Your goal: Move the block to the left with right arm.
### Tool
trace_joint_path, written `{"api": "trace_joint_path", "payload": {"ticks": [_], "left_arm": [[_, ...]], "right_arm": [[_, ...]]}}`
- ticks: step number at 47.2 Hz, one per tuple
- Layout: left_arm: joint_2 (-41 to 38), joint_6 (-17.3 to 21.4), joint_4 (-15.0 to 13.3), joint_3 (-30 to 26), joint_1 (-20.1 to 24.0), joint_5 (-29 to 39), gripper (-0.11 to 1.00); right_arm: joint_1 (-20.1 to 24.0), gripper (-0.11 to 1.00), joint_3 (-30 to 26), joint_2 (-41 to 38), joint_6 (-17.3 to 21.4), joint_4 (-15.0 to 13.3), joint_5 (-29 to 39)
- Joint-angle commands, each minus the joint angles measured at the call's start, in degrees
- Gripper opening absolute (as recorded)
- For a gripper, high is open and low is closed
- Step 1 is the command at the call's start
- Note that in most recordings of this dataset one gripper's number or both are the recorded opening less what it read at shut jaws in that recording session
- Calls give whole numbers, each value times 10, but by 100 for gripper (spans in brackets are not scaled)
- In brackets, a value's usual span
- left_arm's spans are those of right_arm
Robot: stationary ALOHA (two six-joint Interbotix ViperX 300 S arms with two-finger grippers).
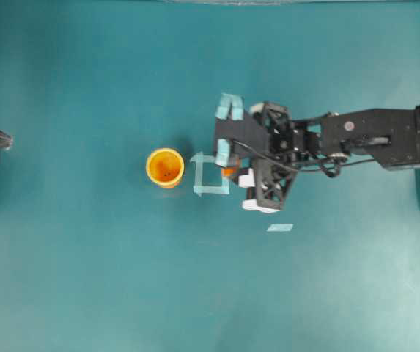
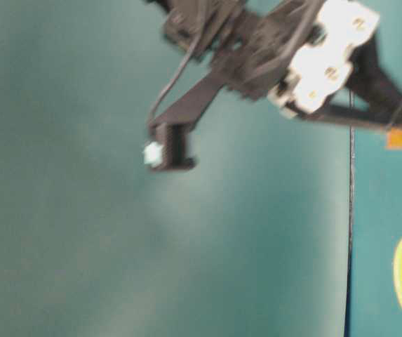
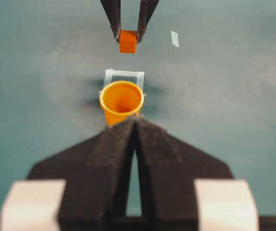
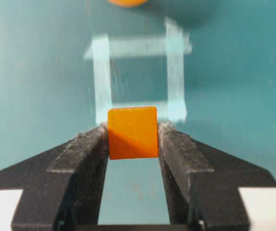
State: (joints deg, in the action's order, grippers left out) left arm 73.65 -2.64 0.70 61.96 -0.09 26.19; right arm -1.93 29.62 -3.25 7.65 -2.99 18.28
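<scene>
Your right gripper (image 4: 133,139) is clamped on the block (image 4: 133,133): both fingertips press its sides, w/ the block at the very tips. In the overhead view the block (image 1: 229,172) sits at the right edge of the pale tape square (image 1: 211,176), mostly hidden under the arm. The cup (image 1: 165,167) stands upright just left of that square, apart from the block; nothing clearly inside it besides dark specks on the bottom. Left gripper (image 3: 135,127) is pinched closed, empty, well away from the cup.
</scene>
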Motion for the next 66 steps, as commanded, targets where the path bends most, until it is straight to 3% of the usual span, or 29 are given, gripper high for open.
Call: {"api": "trace_joint_path", "payload": {"ticks": [1, 45, 66], "left_arm": [[-7, 1, 1, -13, 0, -2, 0], [-7, 1, 1, -13, 0, -2, 0], [-4, 1, 1, -17, 0, -3, 0]], "right_arm": [[1, 40, -44, 14, 1, -1, 10], [1, 40, -329, -151, -3, -20, 4], [1, 40, -411, -207, -3, -20, -8]]}}
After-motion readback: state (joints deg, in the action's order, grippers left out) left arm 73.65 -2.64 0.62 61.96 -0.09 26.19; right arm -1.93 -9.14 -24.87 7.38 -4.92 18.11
